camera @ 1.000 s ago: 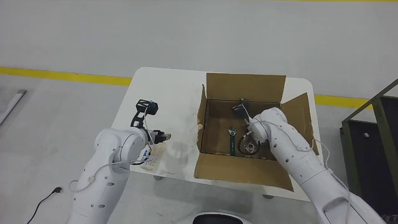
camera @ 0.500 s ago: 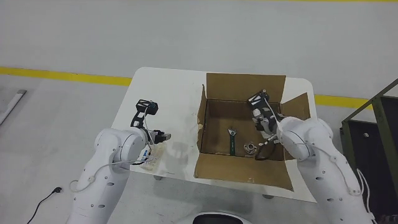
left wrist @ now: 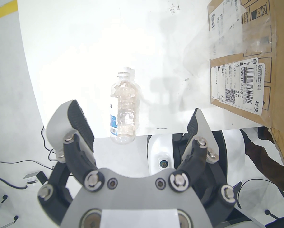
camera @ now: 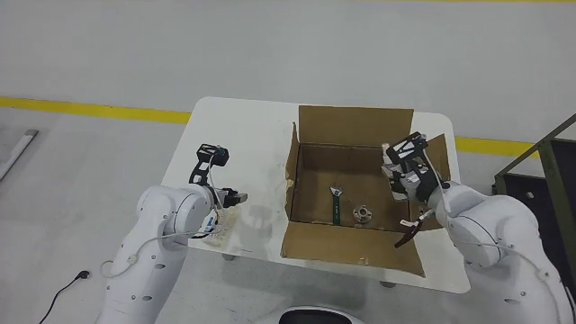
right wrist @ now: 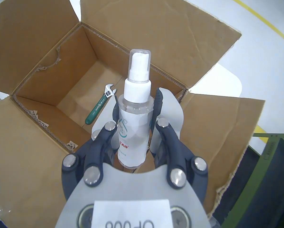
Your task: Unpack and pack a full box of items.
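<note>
My right gripper grasps the spray bottle; clipping a box flap could twist it loose. My left gripper hangs released.

Overhead camera looks down; both close wrist cameras share the box.

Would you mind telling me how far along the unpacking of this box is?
Done: a clear bottle is out on the table beside the box, with the open left gripper nearby. In hand: the right gripper is shut on a spray bottle, held above the box. Left: a green-handled wrench and a small metal part lie on the box floor.
</note>
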### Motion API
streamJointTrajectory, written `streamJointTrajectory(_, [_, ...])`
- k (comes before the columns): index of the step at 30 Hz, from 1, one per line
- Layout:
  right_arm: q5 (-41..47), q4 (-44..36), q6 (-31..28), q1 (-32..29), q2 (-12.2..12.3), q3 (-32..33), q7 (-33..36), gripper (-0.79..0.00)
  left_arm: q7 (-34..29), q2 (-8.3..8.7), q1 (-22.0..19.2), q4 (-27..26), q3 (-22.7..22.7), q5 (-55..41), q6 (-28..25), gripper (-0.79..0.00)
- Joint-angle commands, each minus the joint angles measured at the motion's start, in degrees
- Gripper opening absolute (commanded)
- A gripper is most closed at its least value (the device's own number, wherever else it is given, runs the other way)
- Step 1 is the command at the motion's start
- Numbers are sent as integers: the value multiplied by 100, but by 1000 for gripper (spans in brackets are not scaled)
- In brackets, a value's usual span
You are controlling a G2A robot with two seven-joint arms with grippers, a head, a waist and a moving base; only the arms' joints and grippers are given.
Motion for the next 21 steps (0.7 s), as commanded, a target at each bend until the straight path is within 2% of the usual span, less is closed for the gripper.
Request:
streamJointTrajectory(1, [0,0,0,0,0,1,-1,-785,0,0,0,0,0,0,0,0])
streamJointTrajectory(4, [65,-47,-2,-34,-1,31,-190,-785,0,0,0,0,0,0,0,0])
streamJointTrajectory(8, [267,-459,-30,-188,29,480,-449,-785,0,0,0,0,0,0,0,0])
streamJointTrajectory(15, [1257,-1161,-75,-682,82,1845,-597,-785,0,0,0,0,0,0,0,0])
streamJointTrajectory(21, [1874,-1189,-100,-1246,97,3123,-750,-785,0,0,0,0,0,0,0,0])
